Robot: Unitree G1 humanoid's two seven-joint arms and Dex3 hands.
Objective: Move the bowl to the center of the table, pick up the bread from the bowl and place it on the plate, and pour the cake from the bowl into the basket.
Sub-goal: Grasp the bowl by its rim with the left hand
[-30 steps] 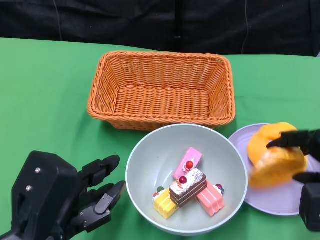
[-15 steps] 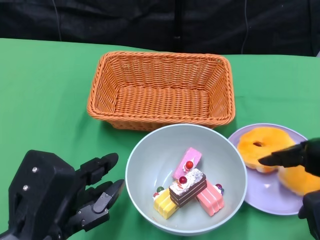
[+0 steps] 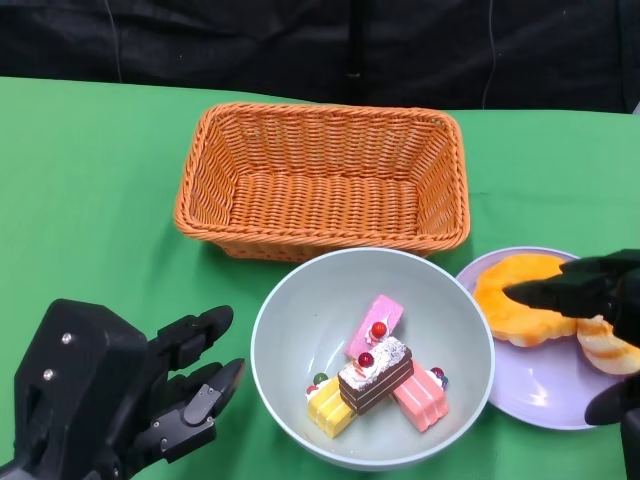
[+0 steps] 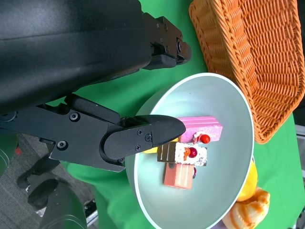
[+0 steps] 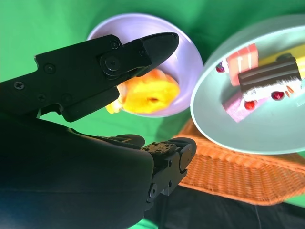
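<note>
The pale green bowl (image 3: 305, 325) sits in front of the basket and holds several small cake slices (image 3: 375, 375), pink, yellow and chocolate. To its right, the lilac plate (image 3: 540, 395) carries a ring-shaped orange bread (image 3: 510, 300) and a second, paler piece (image 3: 610, 350). My right hand (image 3: 600, 290) hovers over the plate with its fingers apart, holding nothing. The right wrist view shows the bread (image 5: 147, 93) lying free on the plate (image 5: 183, 62) beyond the fingers (image 5: 143, 52). My left hand (image 3: 120, 395) is open just left of the bowl, apart from it.
The empty orange wicker basket (image 3: 320, 180) stands directly behind the bowl, close to its far rim. Green cloth covers the table, with bare cloth to the left of basket and bowl. A dark backdrop lies beyond the far edge.
My right hand has let go of the bread, which now lies on the plate. Its fingers have opened and shifted above the bread. The left hand and bowl have barely moved.
</note>
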